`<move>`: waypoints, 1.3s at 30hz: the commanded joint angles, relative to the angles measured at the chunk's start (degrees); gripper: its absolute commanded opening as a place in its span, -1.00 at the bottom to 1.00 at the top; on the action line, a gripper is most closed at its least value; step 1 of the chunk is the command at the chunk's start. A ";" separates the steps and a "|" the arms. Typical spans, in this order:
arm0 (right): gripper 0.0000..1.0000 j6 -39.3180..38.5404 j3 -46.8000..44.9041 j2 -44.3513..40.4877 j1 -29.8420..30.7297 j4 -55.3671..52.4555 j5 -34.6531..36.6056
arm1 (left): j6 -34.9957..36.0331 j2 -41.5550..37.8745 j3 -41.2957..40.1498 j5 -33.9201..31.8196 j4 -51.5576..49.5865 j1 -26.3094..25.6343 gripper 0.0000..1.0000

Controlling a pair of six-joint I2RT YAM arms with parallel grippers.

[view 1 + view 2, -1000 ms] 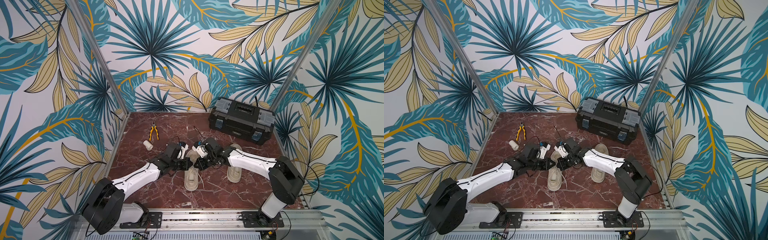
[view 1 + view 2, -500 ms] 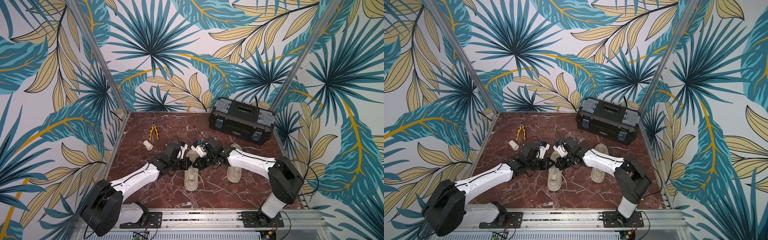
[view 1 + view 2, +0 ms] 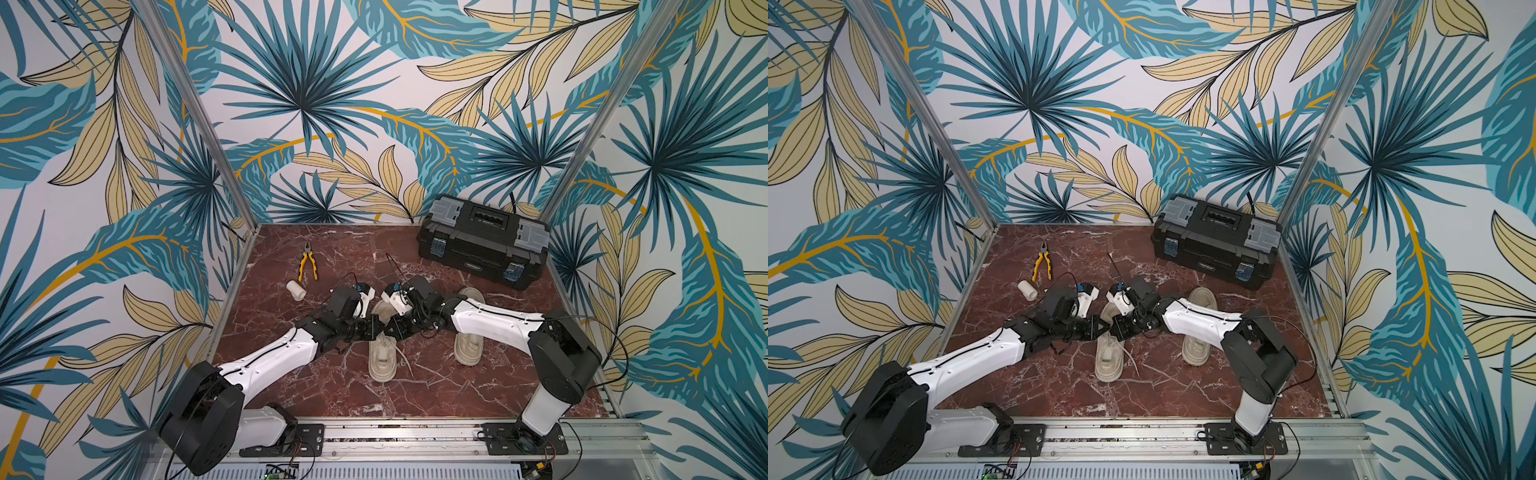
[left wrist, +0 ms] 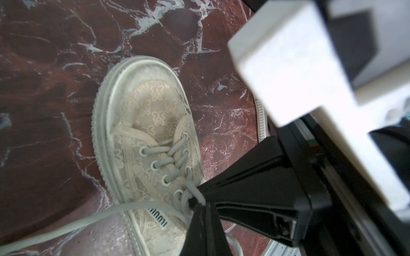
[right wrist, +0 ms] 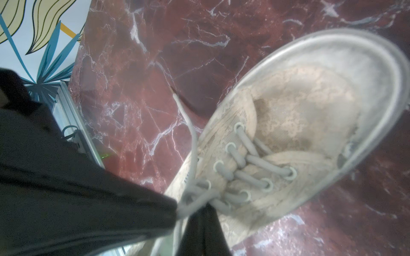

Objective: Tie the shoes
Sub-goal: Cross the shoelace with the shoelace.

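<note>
We are working on the middle shoe (image 3: 382,361), which lies mid-desk (image 3: 436,395) with its toe toward the arms' bases. Its mate (image 3: 468,351) sits just beside it, partly under the right arm. The left claw (image 3: 376,327) and right claw (image 3: 394,328) meet tip to tip over the top eyelets, both closed and apparently pinching the laces (image 4: 66,224). We judge the knot is only begun, since no bow shows. Next we must draw the strands apart evenly without dragging the shoe.

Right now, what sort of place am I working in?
Probably a staged robot test cell: leaf-print wall panels on aluminium posts, a marble-look tabletop, and a toolbox at the back.
</note>
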 commanded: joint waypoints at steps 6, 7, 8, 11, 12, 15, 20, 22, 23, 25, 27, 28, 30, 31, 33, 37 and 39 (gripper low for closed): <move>-1.00 0.20 -1.19 0.14 0.06 1.79 1.75 | -0.45 -2.48 -1.18 1.87 1.48 0.22 -0.60; -1.00 -0.03 -1.28 0.19 0.06 1.78 2.08 | -0.23 -3.50 -1.00 1.92 0.51 0.63 -0.48; -1.00 -0.24 -1.36 0.19 0.06 1.80 2.26 | 0.01 -4.32 -0.84 1.92 -0.33 1.15 -0.43; -1.00 -0.72 -1.21 0.24 0.06 -0.67 2.74 | 1.02 -7.36 -0.38 0.21 -4.47 3.07 -0.21; -1.00 -0.79 -1.22 0.20 0.06 -0.85 2.75 | 1.39 -8.07 -0.37 -0.65 -5.78 3.68 -0.13; -1.00 -0.85 -1.06 0.19 0.06 -0.86 2.57 | 1.22 -9.07 -1.10 -1.46 -7.96 5.92 -0.05; -1.00 -0.95 -0.95 0.01 0.06 -1.04 2.48 | -0.04 -6.15 -2.55 0.86 -4.68 7.58 -0.25; -1.00 -1.04 -0.93 -0.08 0.06 -1.17 2.50 | -0.30 -4.23 -2.74 1.62 -3.10 7.65 -0.38; -1.00 -1.01 -0.90 -0.08 0.06 -1.20 2.48 | -0.39 -3.50 -2.75 1.82 -2.49 7.65 -0.43; -1.00 -1.07 -0.84 -0.16 0.11 -1.20 2.31 | -0.57 -1.63 -2.66 2.00 -1.47 7.64 -0.53; -1.00 -1.01 -0.79 -0.16 0.06 -1.18 2.21 | -0.51 -0.08 -2.66 2.81 -0.24 7.65 -0.57; -1.00 -1.04 -0.75 -0.20 0.06 -1.20 2.22 | -0.48 0.91 -2.66 3.39 0.26 7.62 -0.60; -1.00 -1.05 -0.75 -0.13 0.07 -1.20 2.15 | -0.40 2.18 -2.75 5.20 1.90 7.59 -0.62; -1.00 -1.04 -0.68 -0.08 0.06 -1.17 2.21 | -0.48 2.65 -2.95 6.20 2.90 7.56 -0.63; -1.00 -1.01 -0.58 0.01 0.06 -1.28 2.14 | -0.74 3.14 -3.27 7.64 4.54 7.45 -0.64; -1.00 -1.01 -0.49 0.09 0.06 -1.47 2.13 | -1.01 2.93 -3.84 8.70 6.04 7.45 -0.64; -1.00 -1.00 -0.42 0.18 0.06 -1.47 2.04 | -1.21 2.94 -4.05 9.13 6.56 7.47 -0.64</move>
